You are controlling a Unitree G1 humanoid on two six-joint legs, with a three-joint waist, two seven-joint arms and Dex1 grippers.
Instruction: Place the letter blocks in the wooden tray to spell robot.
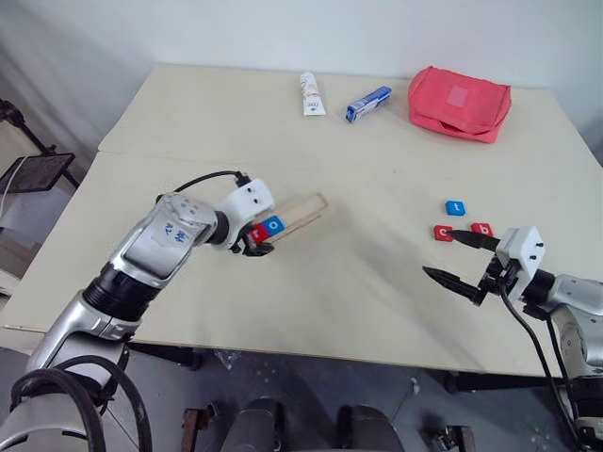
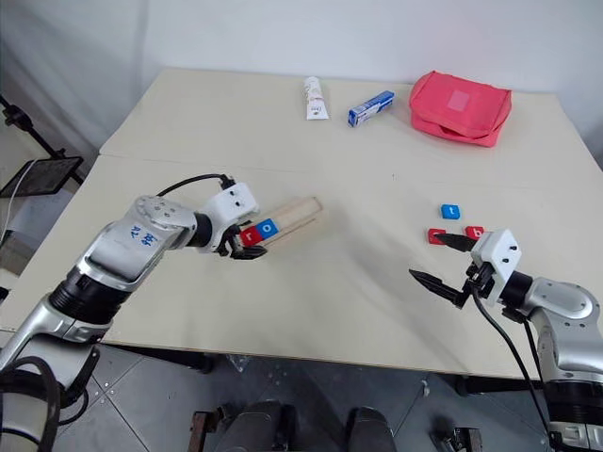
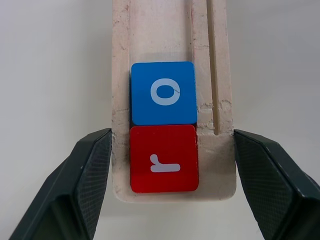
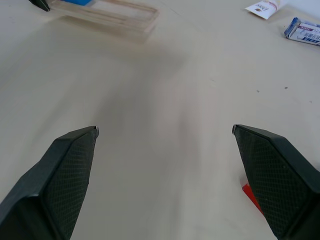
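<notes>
Reading the letters first: in the left wrist view a red block (image 3: 164,158) shows a white "r" and the blue block (image 3: 163,93) touching it shows "o"; both sit in the wooden tray (image 3: 172,30), the "r" at its near end. On the right of the table (image 1: 311,311) we see a blue block (image 1: 455,208) marked "t", with a red block (image 1: 481,229) marked "b" and another red block (image 1: 443,233) just beside it; we cannot read this last letter.

The tray's long axis runs diagonally, from the near left toward the far right.

The left gripper (image 1: 256,247) straddles the tray's near end, jaws closed on either side, gripping it. The right gripper (image 1: 459,260) hovers near the three loose blocks, jaws wide open and empty.

At the far edge lie a white tube (image 1: 312,93), a blue-and-white box (image 1: 367,104) and a red pouch (image 1: 459,103), well apart from the tray; their print is too small to read
</notes>
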